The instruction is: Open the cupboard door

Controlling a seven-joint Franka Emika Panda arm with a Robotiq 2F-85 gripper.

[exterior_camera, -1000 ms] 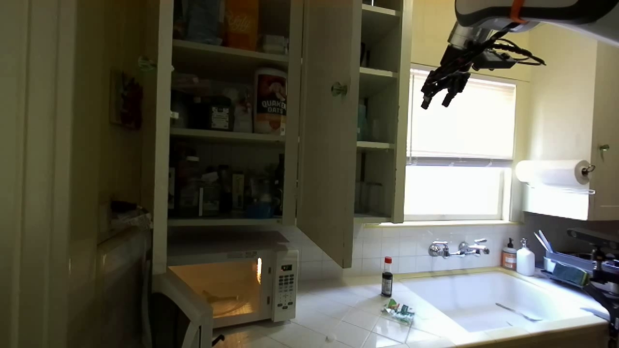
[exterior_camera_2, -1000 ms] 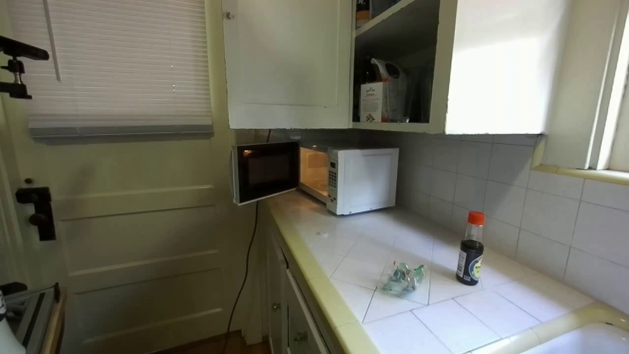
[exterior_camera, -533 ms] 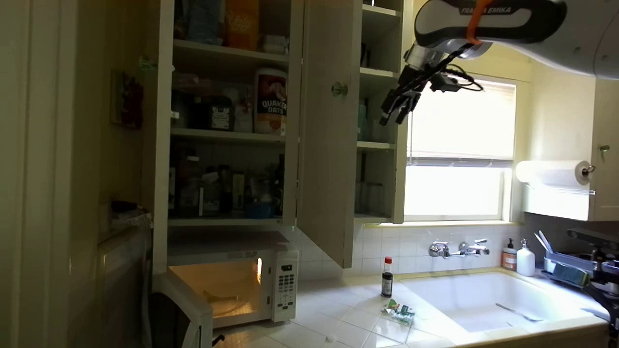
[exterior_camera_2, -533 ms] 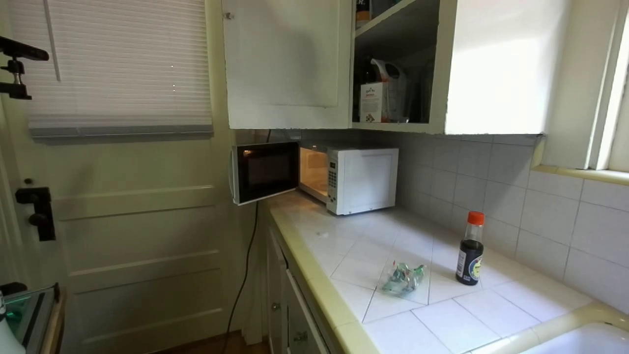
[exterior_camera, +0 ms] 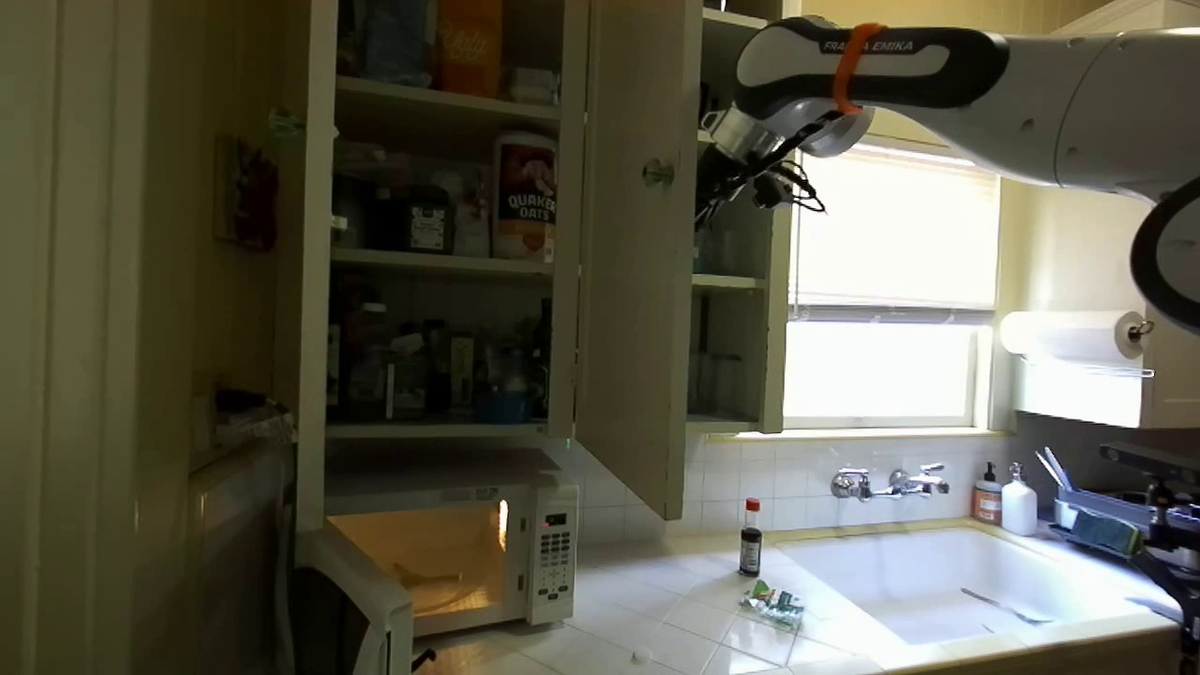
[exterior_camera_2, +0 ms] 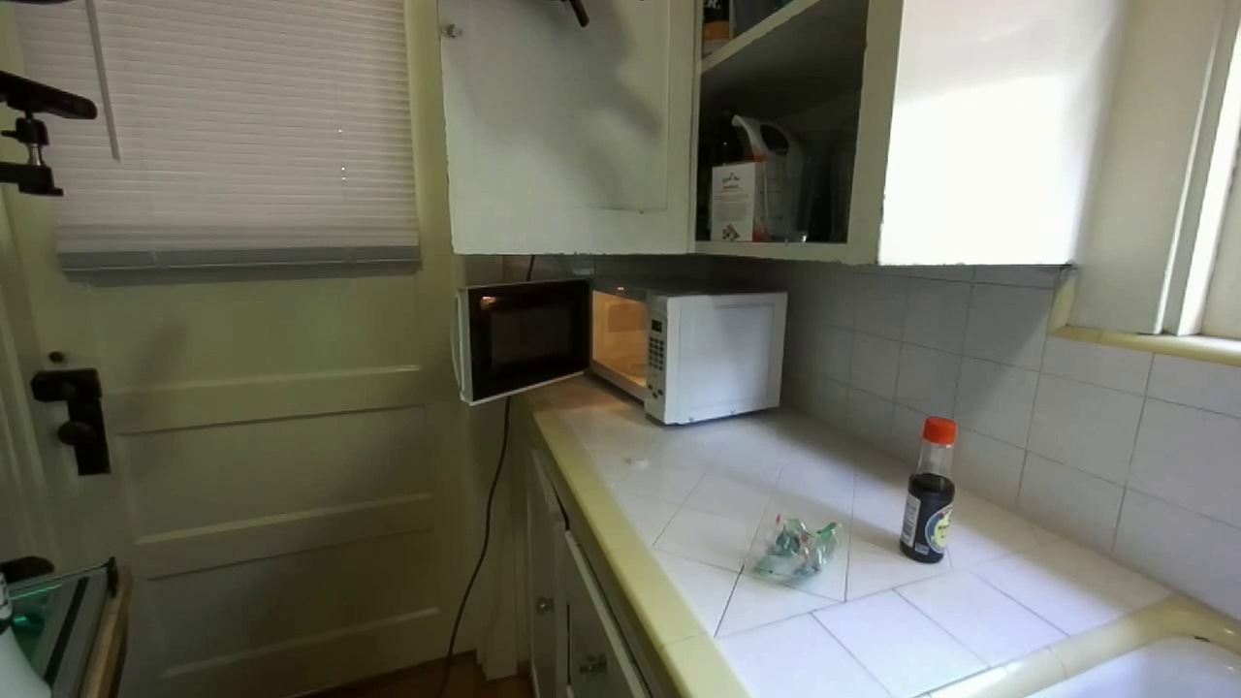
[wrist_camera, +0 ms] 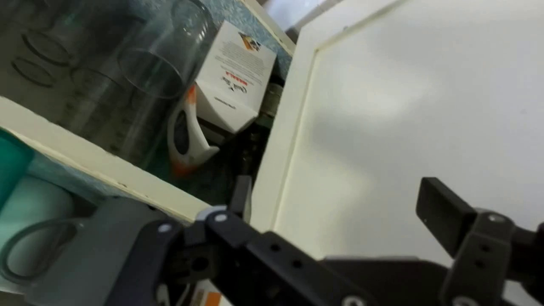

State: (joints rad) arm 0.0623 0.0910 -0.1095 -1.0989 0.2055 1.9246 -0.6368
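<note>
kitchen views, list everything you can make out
cupboard door: one, cream, open above counter
other cupboard doors: several, pale, nearby
shelf goods: many, mixed, open shelves
microwave: one, white, counter, open
bottle: one, dark, red-capped, counter
wrapper: one, greenish, counter
sink: one, white, below window
tap: one, silver, above sink
pump bottles: two, amber and white, by sink
dish rack: one, grey, by sink
paper roll: one, white, by window
room door: one, yellowish, beyond counter
arm: one, white, by window
tool: one, black, open, by cupboard door

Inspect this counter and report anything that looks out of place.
The boxy white microwave stands lit inside with its dark-glass door swung open, as if forgotten. A crumpled clear-and-green plastic wrapper lies loose on the white-tiled counter, looking like litter.
</note>
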